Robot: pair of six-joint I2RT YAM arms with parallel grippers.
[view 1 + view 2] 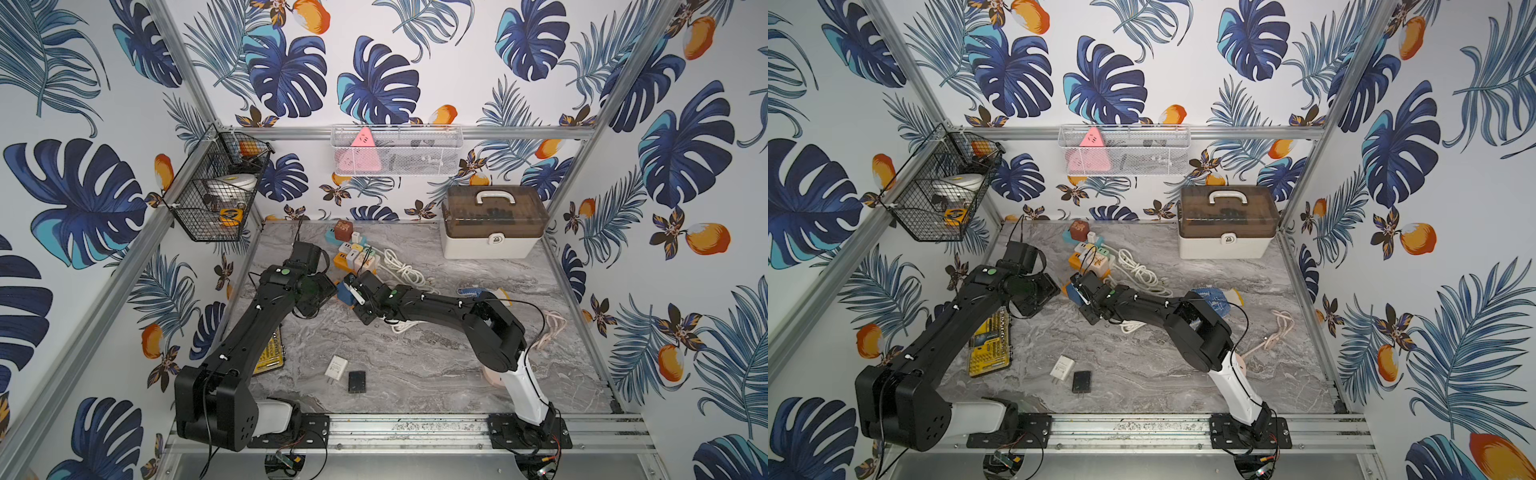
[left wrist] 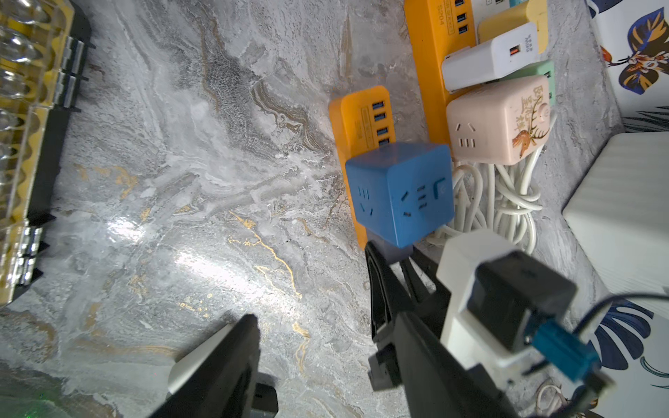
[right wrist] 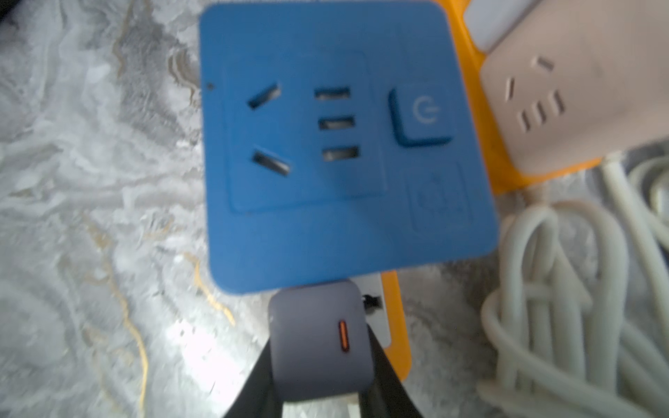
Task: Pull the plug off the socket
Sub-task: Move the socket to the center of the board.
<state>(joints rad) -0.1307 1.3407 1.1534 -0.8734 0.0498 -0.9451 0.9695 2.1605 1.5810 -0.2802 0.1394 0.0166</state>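
The right gripper (image 3: pixel 318 343) was clamped on a small grey square plug (image 3: pixel 315 325) with one orange slot on its face. Its two black fingers (image 3: pixel 257 391) pressed the opposite sides of the plug. The left gripper (image 1: pixel 324 297) had its jaws apart over bare worktop and held nothing.

The right arm reached low from the front edge of the grey marble worktop (image 1: pixel 415 353) and slanted toward the back left, its wrist over the plug. The left arm rose from the front left corner and turned its gripper to the right, near the plug but apart from it.

The plug stood at the near end of a short orange power strip (image 2: pixel 356 115), just beside a blue cube socket adapter (image 3: pixel 325 163), left of the worktop's middle. Whether its pins sat in the strip I could not tell. A pale pink cube adapter with a deer picture (image 2: pixel 496 123) and loops of white cable (image 3: pixel 543 289) lay close by.
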